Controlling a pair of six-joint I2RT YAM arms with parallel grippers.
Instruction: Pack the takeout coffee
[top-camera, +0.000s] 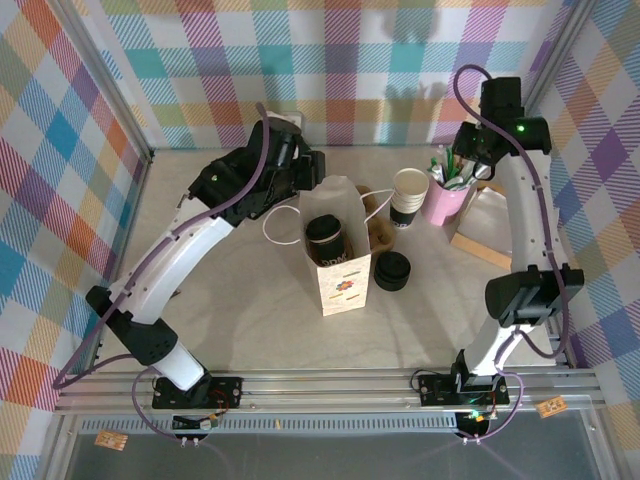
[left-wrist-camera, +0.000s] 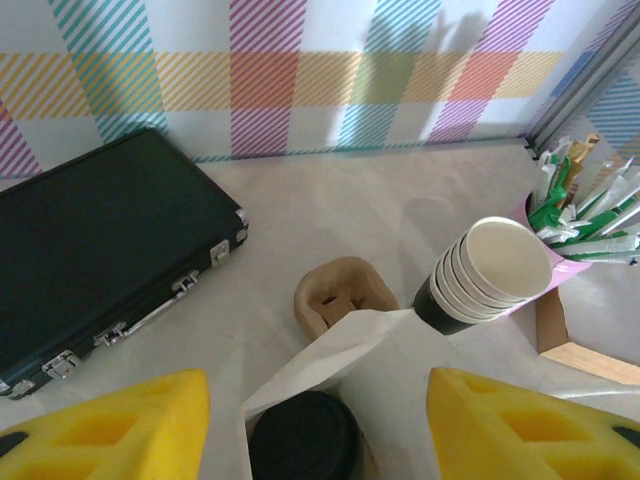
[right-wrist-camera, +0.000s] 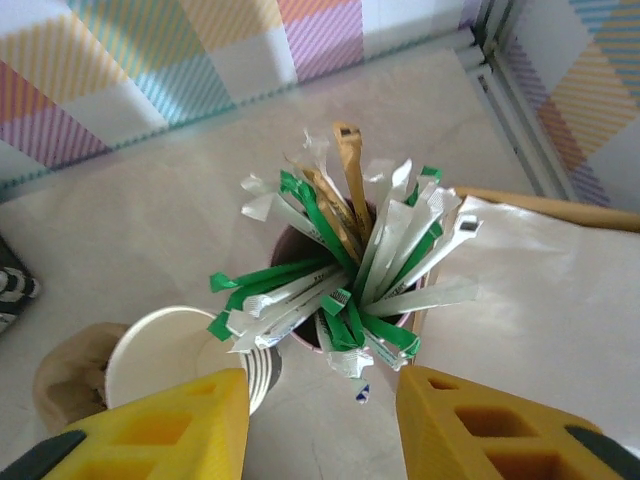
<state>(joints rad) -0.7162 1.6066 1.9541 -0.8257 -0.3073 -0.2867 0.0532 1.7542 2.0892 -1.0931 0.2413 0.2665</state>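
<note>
Paper surrounds the coffee: black-lidded and upright, it stands inside the open white bag at the centre of the top view, so the cup itself looks packed. The left claw hangs just above and behind the bag's mouth, fingers spread wide with nothing between them. In its wrist view the lid sits at the bottom edge, under the gap.

What is left, by the look of it, is an extra from the pink cup at the upper right of the top view. The right claw hovers over that cup, released and empty, and its arm is plainly the nearer one. The sticks fan up out of the cup, their long axes near vertical and leaning outward, so a descent from above would meet their tips first. Many of them cross, and taking a single one looks fiddly.

Just left of the pink cup, touching or nearly so, stands a cup stack that a careless move could knock. A cardboard carrier lies between the stack and the bag. Black lids sit on the worktop beside the bag's right wall. A black case lies at the left of the left wrist view, well apart.
</note>
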